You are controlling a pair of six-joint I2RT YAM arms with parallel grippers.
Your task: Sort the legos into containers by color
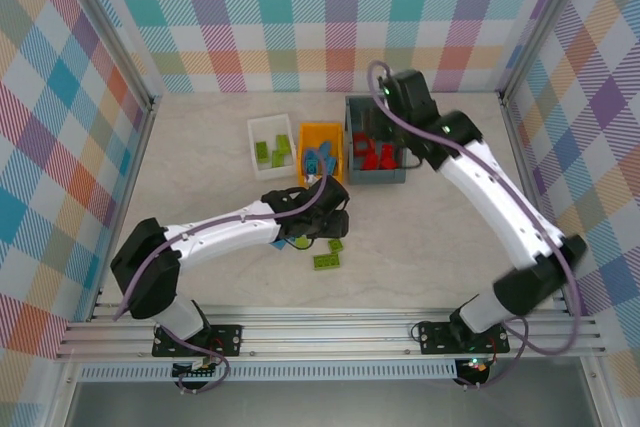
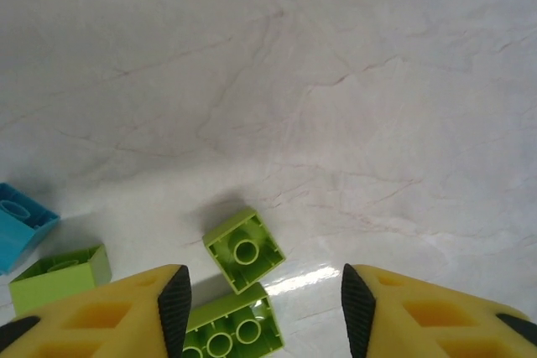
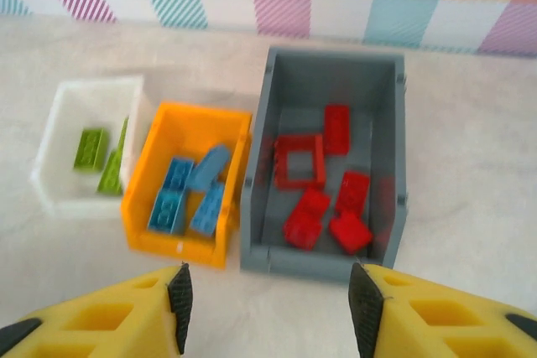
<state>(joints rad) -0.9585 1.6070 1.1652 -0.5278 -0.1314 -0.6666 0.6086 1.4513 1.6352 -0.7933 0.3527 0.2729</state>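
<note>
Legos by the left gripper (image 2: 264, 312) first: its yellow fingers (image 2: 126, 312) are clearly parted, black pads facing each other, nothing clamped between them. Low in the gap, closer to the left finger, lies a long lime brick (image 2: 233, 331) on the table (image 2: 352, 81). A square lime brick (image 2: 244, 249) sits just beyond it, underside up; can't tell whether the two touch. Further left are another lime brick (image 2: 60, 278) and, beside it at the frame edge, a cyan brick (image 2: 21, 222).

Right gripper (image 3: 268, 312): fingers (image 3: 109, 320) parted too, holding nothing, hanging over bare table in front of the containers.

Containers stand in a row at the back:
- white bin (image 3: 59, 186) – lime bricks (image 3: 88, 148) inside
- orange bin (image 3: 138, 211), just beside the white one – blue bricks (image 3: 180, 194) inside
- grey bin (image 3: 319, 262), right against the orange – red bricks (image 3: 327, 207) plus a red square frame (image 3: 299, 159)

Top view: left arm (image 1: 230, 227) reaches across mid-table, wrist over the loose bricks, two lime ones (image 1: 325, 261) showing just beside it. Right arm (image 1: 480, 177) arcs up to the back, its wrist above the grey bin's far end.
</note>
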